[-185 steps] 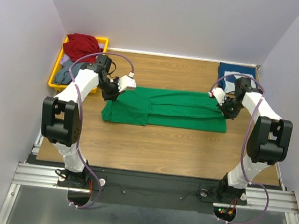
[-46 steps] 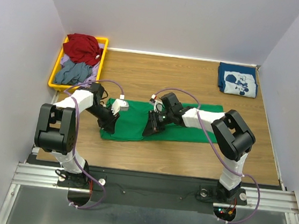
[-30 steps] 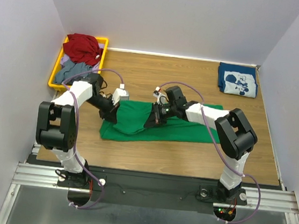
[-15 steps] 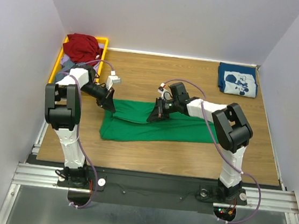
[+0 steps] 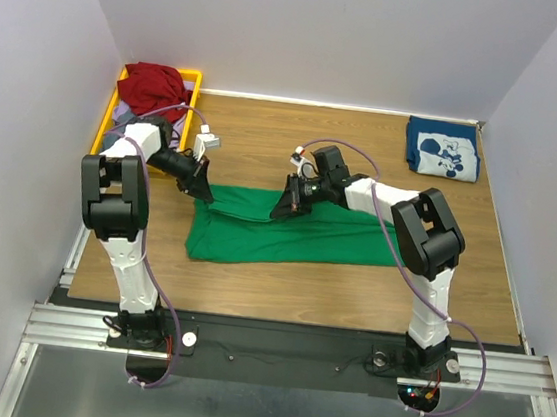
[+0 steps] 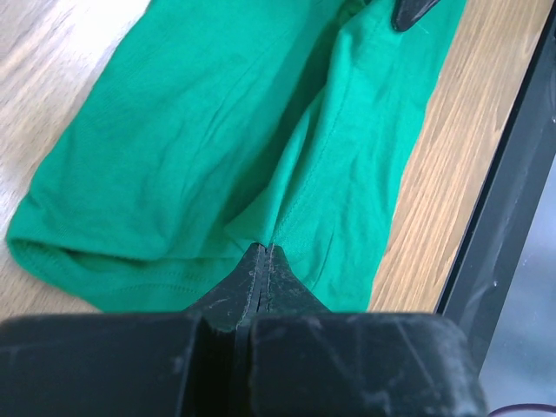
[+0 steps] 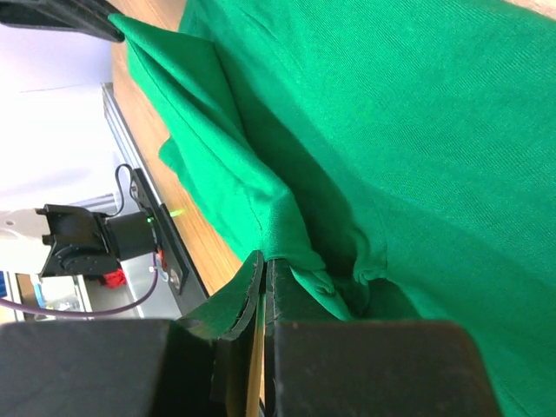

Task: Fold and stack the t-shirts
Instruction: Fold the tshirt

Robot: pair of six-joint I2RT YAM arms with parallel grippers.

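Both closed tight, left fingers (image 6: 236,294) and right fingers (image 7: 291,306) pinch green t-shirt (image 5: 285,236)

The green t-shirt (image 5: 295,241) is looking plain and bright; the navy t-shirt (image 5: 442,149) is showing a white cartoon print.

Left claw (image 6: 263,256) seemingly pinches green t-shirt (image 6: 174,156) hem.

Free room was seen on the surface (image 5: 302,131) at 12 o'clock, hemmed by a bin (image 5: 99,140) at 10 and a navy t-shirt (image 5: 442,149) at 2.
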